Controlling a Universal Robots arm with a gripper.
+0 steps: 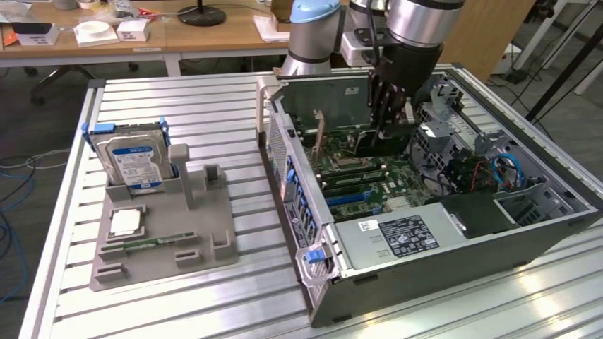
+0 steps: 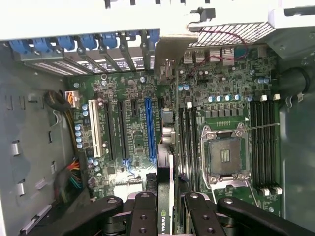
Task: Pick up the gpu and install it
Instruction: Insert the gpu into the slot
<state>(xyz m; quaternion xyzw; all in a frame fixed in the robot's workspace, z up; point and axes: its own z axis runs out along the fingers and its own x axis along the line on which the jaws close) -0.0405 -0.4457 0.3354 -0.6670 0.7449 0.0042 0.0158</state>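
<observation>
Lab – desks (image 1: pixel 141 39), alu bench (image 1: pixel 217 106)

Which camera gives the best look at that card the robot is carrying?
The wrist view: the gpu stands edge-on between the jaws, above the motherboard slots. In the exterior view the gpu shows as a thin card beside the gripper, inside the case.

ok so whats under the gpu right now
The gpu hangs edge-on in the gripper above the motherboard, roughly over the strip between the blue slot and the memory slots left of the cpu socket. The card and fingers cover the board directly beneath.
</observation>
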